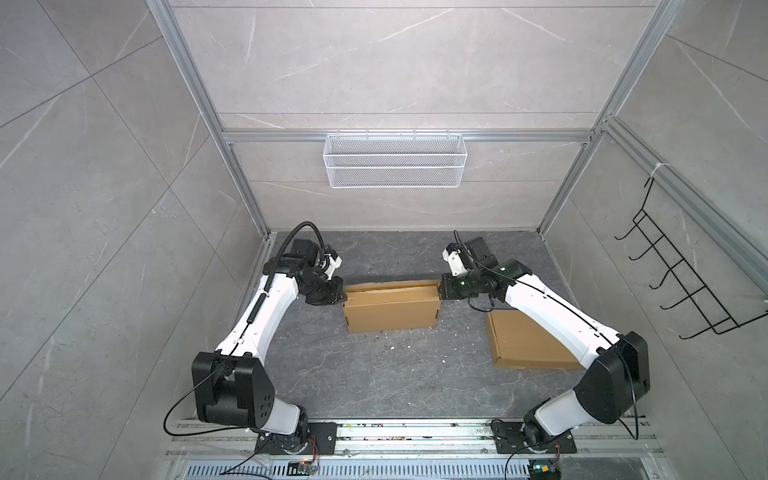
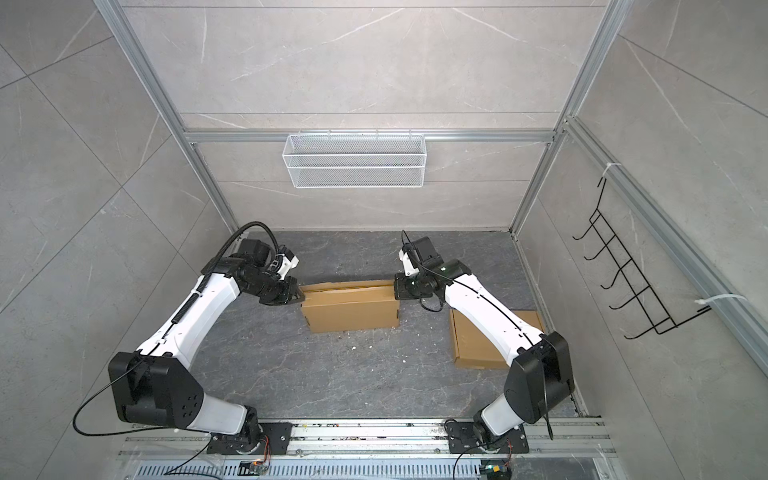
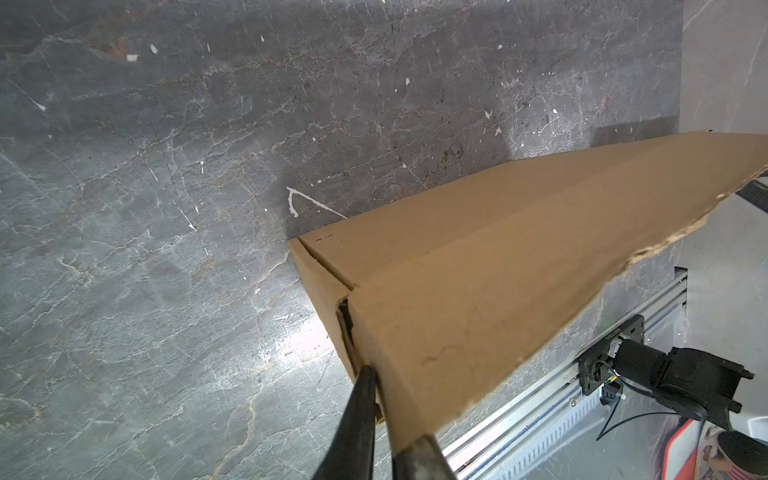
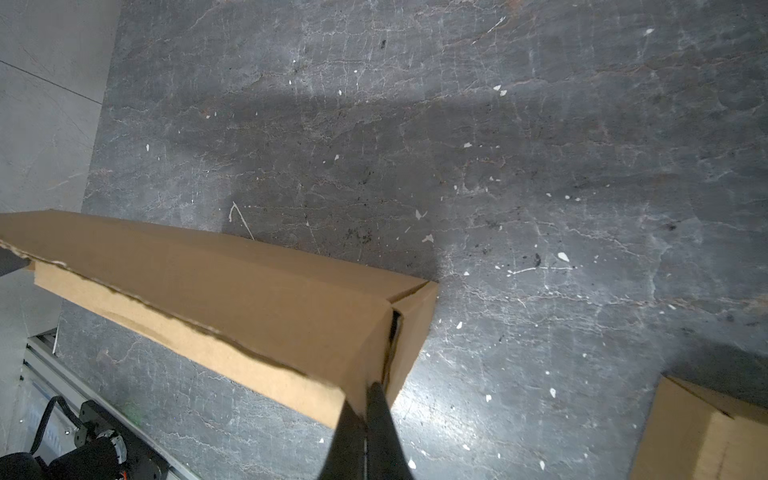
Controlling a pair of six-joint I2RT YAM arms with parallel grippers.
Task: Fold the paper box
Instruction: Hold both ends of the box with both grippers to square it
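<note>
The paper box [image 1: 390, 309] [image 2: 351, 311] is brown cardboard and lies on the dark stone table, its lid panel raised along the far side. My left gripper [image 1: 343, 296] [image 2: 301, 296] is at the box's left end. In the left wrist view this gripper [image 3: 390, 409] is shut on the lid's corner [image 3: 415, 353], with cardboard between the two black fingers. My right gripper [image 1: 439, 291] [image 2: 394, 291] is at the box's right end. There the gripper [image 4: 368, 395] pinches the lid's other corner [image 4: 332, 332], its fingers nearly touching.
A second cardboard box [image 1: 528, 345] [image 2: 478, 345] [image 4: 706, 436] lies flat under the right arm. A white wire basket [image 1: 395, 160] hangs on the back wall and a black hook rack [image 1: 685, 282] on the right wall. An aluminium rail [image 1: 415, 432] runs along the table's front.
</note>
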